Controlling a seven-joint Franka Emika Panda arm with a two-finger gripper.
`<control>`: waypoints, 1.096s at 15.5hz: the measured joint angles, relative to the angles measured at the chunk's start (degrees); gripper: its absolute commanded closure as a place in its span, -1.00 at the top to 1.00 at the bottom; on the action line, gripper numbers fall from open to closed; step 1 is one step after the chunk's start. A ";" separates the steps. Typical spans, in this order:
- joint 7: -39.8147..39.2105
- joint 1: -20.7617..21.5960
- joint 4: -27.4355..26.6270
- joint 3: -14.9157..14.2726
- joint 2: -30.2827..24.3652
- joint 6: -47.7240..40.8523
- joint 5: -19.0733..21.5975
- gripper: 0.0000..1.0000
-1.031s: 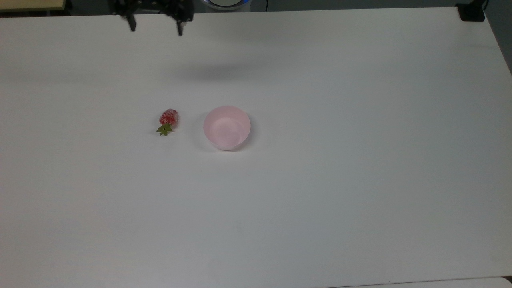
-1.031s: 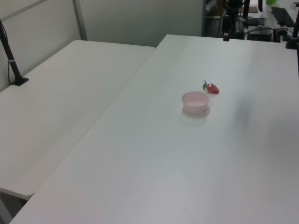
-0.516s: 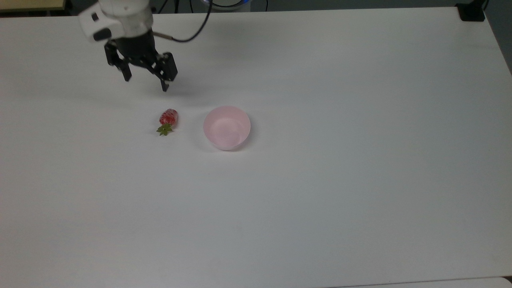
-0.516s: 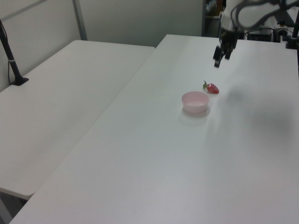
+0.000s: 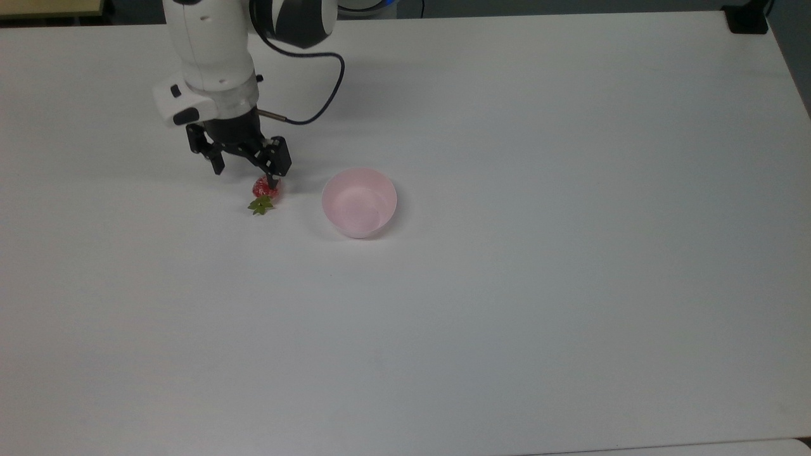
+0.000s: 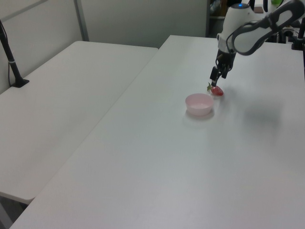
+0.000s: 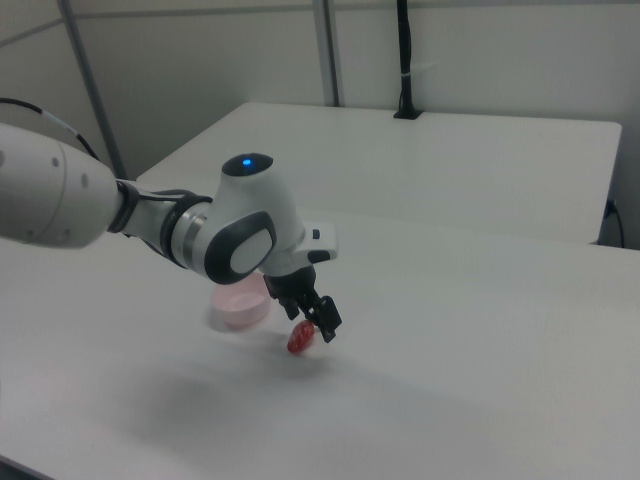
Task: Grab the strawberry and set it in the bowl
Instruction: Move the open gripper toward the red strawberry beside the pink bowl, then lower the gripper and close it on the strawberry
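From the top view, my gripper [image 5: 246,177] hangs spread wide just above the strawberry [image 5: 266,190], which lies on the table [image 5: 507,304] left of the bowl [image 5: 359,202]. In the left view, my gripper [image 6: 215,79] is behind the bowl [image 6: 199,104], over the strawberry [image 6: 216,90]. In the right view, the strawberry [image 7: 299,340] lies right of the bowl [image 7: 240,303]. I can read no writing.

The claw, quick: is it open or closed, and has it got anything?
Claw: open, holding nothing, fingers spread just above the strawberry on the table.
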 measured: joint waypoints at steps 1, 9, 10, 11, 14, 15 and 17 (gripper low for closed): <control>0.00 0.18 0.02 0.03 0.77 0.76 0.17 0.90; 0.27 2.59 0.24 0.33 1.86 1.03 0.22 -0.20; 0.27 2.93 0.24 0.35 1.87 1.03 0.22 -0.25; 0.28 3.24 0.25 0.36 1.87 1.03 0.22 -0.42; 0.29 3.49 0.41 0.38 1.86 1.03 0.22 -0.53; 0.29 3.49 0.42 0.38 1.86 1.03 0.22 -0.53; 0.29 3.47 0.78 0.38 1.63 1.04 0.22 -0.53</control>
